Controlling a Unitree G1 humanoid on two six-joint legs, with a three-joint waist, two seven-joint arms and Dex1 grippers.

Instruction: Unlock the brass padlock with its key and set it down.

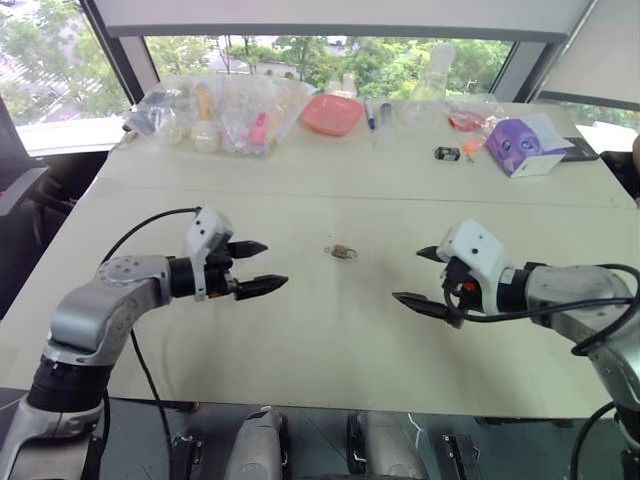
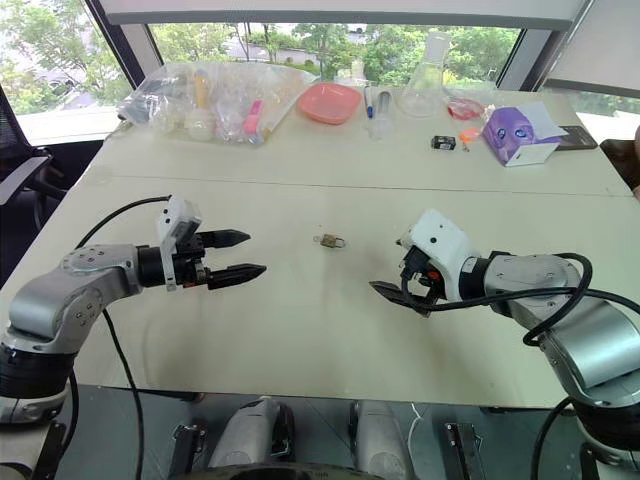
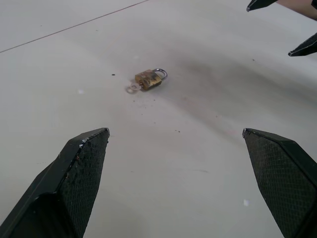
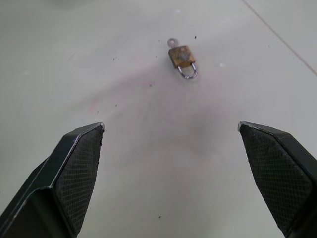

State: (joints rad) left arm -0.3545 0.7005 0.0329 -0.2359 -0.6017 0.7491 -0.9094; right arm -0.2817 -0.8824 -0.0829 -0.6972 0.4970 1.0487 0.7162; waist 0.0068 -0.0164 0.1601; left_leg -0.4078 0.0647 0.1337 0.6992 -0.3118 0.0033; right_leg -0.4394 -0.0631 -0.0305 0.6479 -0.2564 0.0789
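Table [image 1: 330, 340]: brass padlock [image 1: 341, 251] lies btwn both open end effectors, untouched.

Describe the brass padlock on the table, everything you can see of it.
The brass padlock is tiny, with a golden-brass body that looks scuffed and a thin silvery shackle seated in the body, apparently closed. It lies flat on the pale table, between the two open grippers, touched by neither. A small silvery ring-shaped piece, perhaps the key's head, sticks out at the end opposite the shackle; whether it sits in the keyhole is too small to tell.
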